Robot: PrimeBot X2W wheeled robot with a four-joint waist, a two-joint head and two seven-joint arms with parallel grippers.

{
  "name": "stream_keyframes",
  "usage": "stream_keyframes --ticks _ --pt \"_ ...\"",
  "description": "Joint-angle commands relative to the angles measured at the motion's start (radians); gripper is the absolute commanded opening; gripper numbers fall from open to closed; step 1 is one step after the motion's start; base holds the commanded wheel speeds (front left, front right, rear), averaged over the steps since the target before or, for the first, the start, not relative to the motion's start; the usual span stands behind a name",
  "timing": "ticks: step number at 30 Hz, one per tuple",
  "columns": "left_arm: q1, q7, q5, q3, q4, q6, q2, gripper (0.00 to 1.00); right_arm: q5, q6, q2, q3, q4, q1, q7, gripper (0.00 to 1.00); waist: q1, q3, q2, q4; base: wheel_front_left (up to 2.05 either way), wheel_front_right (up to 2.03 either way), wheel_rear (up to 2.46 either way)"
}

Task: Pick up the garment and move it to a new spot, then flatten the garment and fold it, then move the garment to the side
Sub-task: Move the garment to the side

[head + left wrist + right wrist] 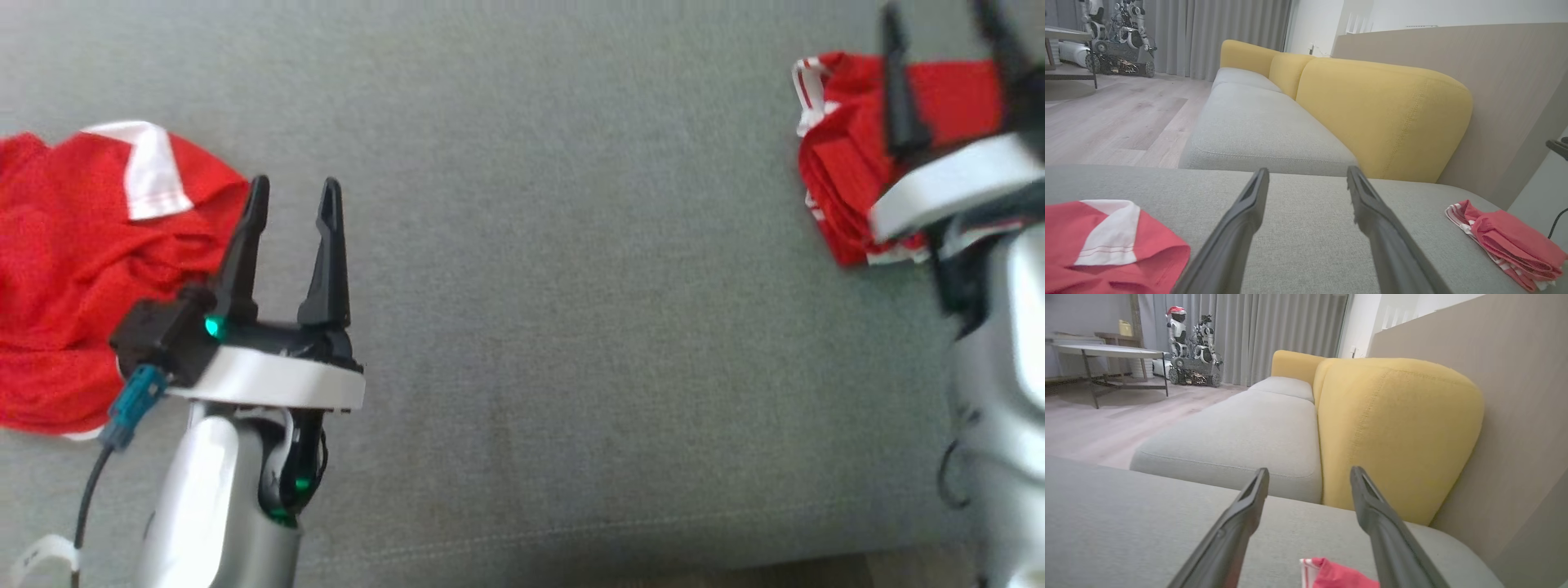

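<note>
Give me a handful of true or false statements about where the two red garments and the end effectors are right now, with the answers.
1. The left end effector is open and holds nothing. True.
2. The right end effector is clamped on the folded red garment. False: its fingers are spread apart above the garment and grip nothing.
3. The folded red garment lies at the right side of the grey cushion. True.
4. The crumpled red garment lies between the left end effector's fingers. False: it lies beside them, to the left.
5. The yellow backrest stands behind the seat. True.
</note>
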Motion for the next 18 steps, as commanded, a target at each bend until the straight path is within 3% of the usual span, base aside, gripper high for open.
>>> stream_keyframes --ticks 1,9,18 --pt "-0.008 -0.005 -0.006 0.026 -0.033 0.007 0.008 1.0 0.011 -0.001 0.016 0.024 -0.048 0.013 -0.01 1.0 0.0 -0.04 0.0 0.024 0.0 0.0 0.0" --pt "0.047 -0.005 -0.025 0.007 -0.034 0.027 0.008 1.0 0.036 -0.001 0.093 0.041 -0.098 0.166 -0.033 1.0 0.0 -0.107 0.0 0.047 0.0 0.0 0.0" --pt "0.113 -0.005 -0.027 -0.011 -0.025 0.036 0.008 1.0 0.038 -0.001 0.13 0.035 -0.108 0.302 -0.067 1.0 0.0 -0.15 0.0 0.059 0.0 0.0 0.0"
